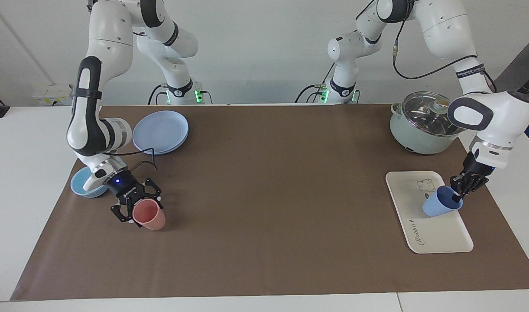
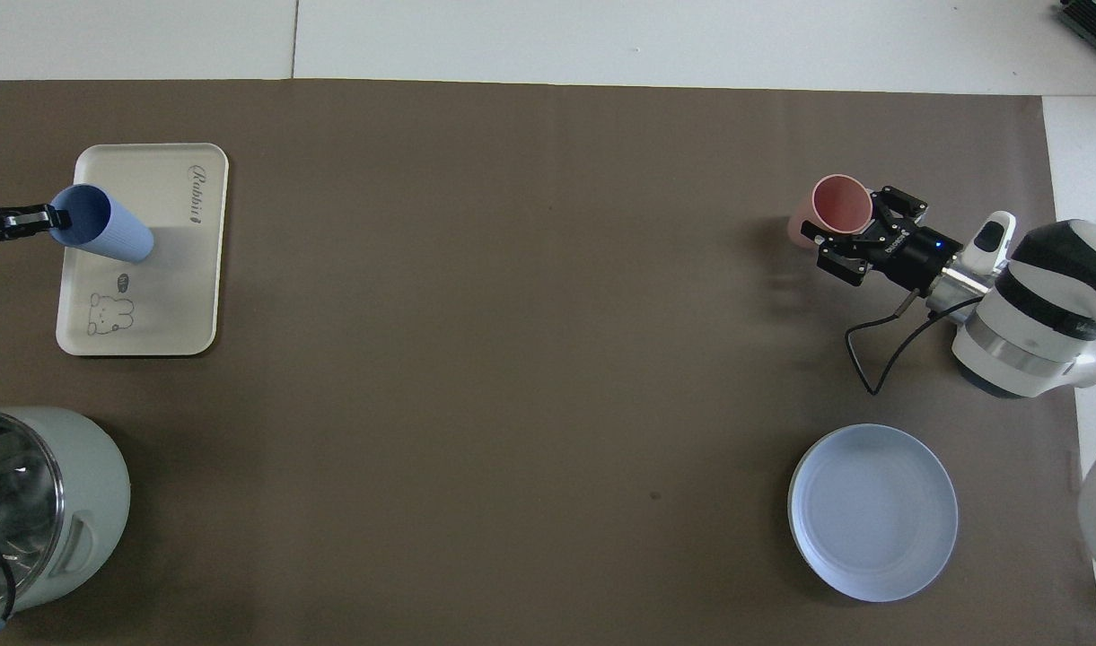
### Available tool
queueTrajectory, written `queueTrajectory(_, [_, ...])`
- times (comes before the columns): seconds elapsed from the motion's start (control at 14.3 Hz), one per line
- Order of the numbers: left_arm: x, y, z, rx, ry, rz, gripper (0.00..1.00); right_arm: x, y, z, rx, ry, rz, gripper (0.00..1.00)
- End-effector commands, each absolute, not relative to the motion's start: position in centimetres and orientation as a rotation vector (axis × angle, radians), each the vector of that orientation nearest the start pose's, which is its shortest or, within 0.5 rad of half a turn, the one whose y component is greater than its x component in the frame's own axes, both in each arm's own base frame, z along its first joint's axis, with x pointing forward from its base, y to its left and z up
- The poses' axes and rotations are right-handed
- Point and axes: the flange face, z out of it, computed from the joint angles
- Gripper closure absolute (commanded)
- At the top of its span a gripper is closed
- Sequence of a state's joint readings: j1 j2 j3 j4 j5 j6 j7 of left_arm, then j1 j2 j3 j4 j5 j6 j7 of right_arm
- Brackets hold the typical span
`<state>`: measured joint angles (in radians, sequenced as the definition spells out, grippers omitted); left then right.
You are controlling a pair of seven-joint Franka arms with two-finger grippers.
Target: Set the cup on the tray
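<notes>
The periwinkle-blue cup (image 1: 439,208) is tilted over the cream-white tray (image 1: 437,236), at the edge toward the left arm's end of the table. Its base is at or just above the tray's surface. My left gripper (image 1: 457,197) is shut on the cup's rim, one finger inside. In the overhead view the cup (image 2: 108,231) leans across the tray (image 2: 162,296) from the left gripper (image 2: 58,218). My right gripper (image 1: 136,211) is gripping the sides of a tilted salmon-pink cup (image 1: 151,216) at the right arm's end of the table, which also shows in the overhead view (image 2: 839,202).
A pale green pot with a glass lid (image 1: 422,125) stands nearer to the robots than the tray. Stacked round blue plates (image 1: 160,132) and a light-blue bowl (image 1: 84,184) lie near the right arm. A brown mat (image 1: 264,195) covers the table.
</notes>
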<state>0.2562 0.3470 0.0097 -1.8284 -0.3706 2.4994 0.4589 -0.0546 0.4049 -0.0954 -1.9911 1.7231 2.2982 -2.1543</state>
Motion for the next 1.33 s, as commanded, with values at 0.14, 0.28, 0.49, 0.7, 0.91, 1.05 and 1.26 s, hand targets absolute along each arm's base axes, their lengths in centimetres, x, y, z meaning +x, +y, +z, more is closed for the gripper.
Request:
queueTrajectory(0.14, [63.6,17.7,37.8,-3.199,-0.057,-0.671,1.00,60.2,-6.8,26.6,-2.189,-0.744,-1.327,0.03])
queueTrajectory(0.28, [64.0,17.3,38.2,-3.198,-0.050,-0.683,0.69,59.9,-7.1,26.4,-2.194,-0.733,-1.323,0.00])
queueTrajectory(0.49, [65.1,16.8,39.7,-3.202,-0.022,-0.699,0.15,59.9,-7.2,26.9,-2.187,-0.729,-1.328,0.00])
queueTrajectory(0.7, [67.0,15.0,42.0,-3.238,0.042,-0.665,0.03,60.1,-6.6,29.0,-2.187,-0.681,-1.323,0.00])
queueTrajectory(0.91, [68.5,11.7,45.0,-3.238,0.037,-0.551,0.03,60.2,-6.1,32.4,-2.268,-0.662,-1.287,0.00])
queueTrajectory(1.05, [69.4,8.0,47.1,-3.177,0.069,-0.431,0.03,60.5,-4.9,34.8,-2.312,-0.650,-1.245,0.00])
queueTrajectory(1.26, [69.3,3.2,50.3,-3.186,0.039,-0.295,0.03,60.8,-3.0,38.3,-2.404,-0.635,-1.185,0.00])
